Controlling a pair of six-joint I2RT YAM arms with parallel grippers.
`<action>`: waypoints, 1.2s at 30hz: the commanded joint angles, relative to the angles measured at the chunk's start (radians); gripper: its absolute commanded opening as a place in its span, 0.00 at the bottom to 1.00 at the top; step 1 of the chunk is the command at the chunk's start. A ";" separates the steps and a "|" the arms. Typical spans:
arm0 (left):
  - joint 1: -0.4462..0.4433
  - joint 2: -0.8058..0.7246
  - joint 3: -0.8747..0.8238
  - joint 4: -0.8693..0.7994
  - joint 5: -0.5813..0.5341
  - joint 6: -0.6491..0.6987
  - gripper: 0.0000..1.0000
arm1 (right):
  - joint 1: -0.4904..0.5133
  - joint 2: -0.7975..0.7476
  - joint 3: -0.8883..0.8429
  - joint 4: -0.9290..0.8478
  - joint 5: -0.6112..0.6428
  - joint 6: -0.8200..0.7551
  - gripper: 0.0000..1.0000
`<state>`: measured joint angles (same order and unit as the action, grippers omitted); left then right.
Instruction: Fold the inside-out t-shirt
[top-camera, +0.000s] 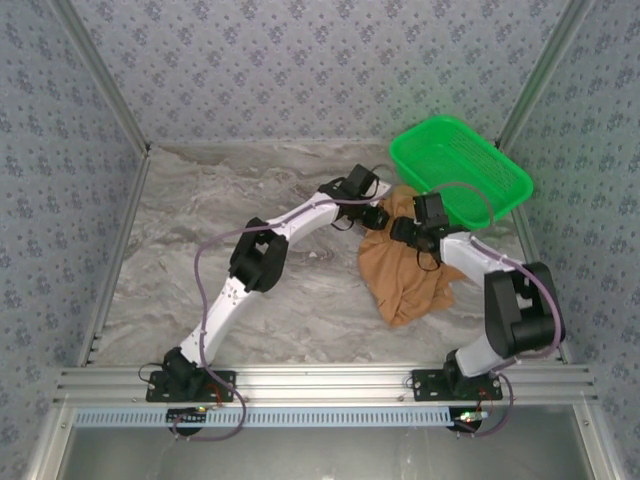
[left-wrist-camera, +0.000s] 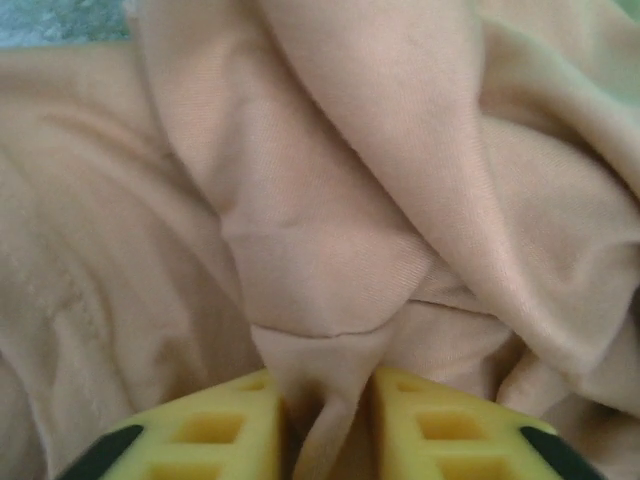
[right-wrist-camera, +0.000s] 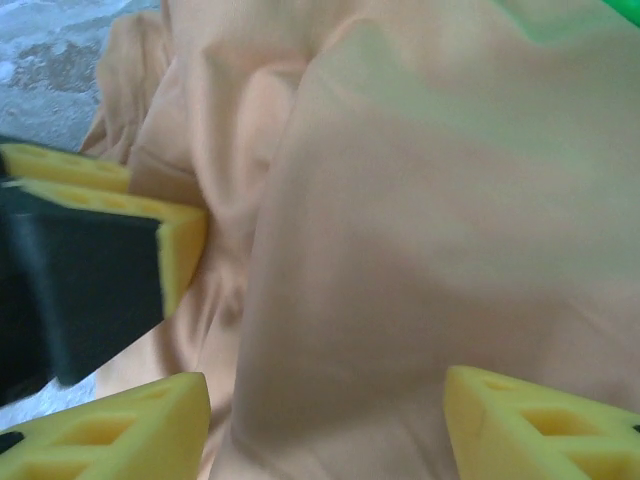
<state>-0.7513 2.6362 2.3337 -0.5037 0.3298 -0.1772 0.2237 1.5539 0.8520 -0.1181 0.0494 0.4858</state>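
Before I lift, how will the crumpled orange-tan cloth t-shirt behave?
Probably floppy: the orange-tan cloth t-shirt lies in soft, deep folds, so it should sag from any pinch. Likely light: a thin fold bunches easily between the left fingers.

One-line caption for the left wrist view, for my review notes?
Left gripper pinching a raised fold of the crumpled tan t-shirt between its yellow fingers.

T-shirt: orange-tan cloth, soft, with deep folds and wrinkles, very near to the camera.
Left gripper: at the bottom edge; its two yellow fingers stand almost together.
Grip: a narrow ridge of the t-shirt is pinched between both fingers.
Seam: one thin curved line, just above the pinch.
Table: small grey-green patch, top left corner.
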 joint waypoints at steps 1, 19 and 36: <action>0.017 -0.007 0.039 -0.045 0.048 0.004 0.09 | -0.011 0.068 0.038 0.086 0.034 0.015 0.52; 0.211 -1.247 -1.283 0.272 -0.105 -0.136 0.00 | -0.004 -0.314 0.033 -0.129 -0.393 -0.155 0.00; -0.046 -1.357 -1.549 0.348 -0.264 0.033 0.56 | 0.189 -0.309 -0.124 -0.180 -0.487 -0.231 0.00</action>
<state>-0.7822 1.2282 0.7044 -0.2413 0.1310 -0.2352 0.4088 1.2457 0.7147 -0.2687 -0.4351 0.2981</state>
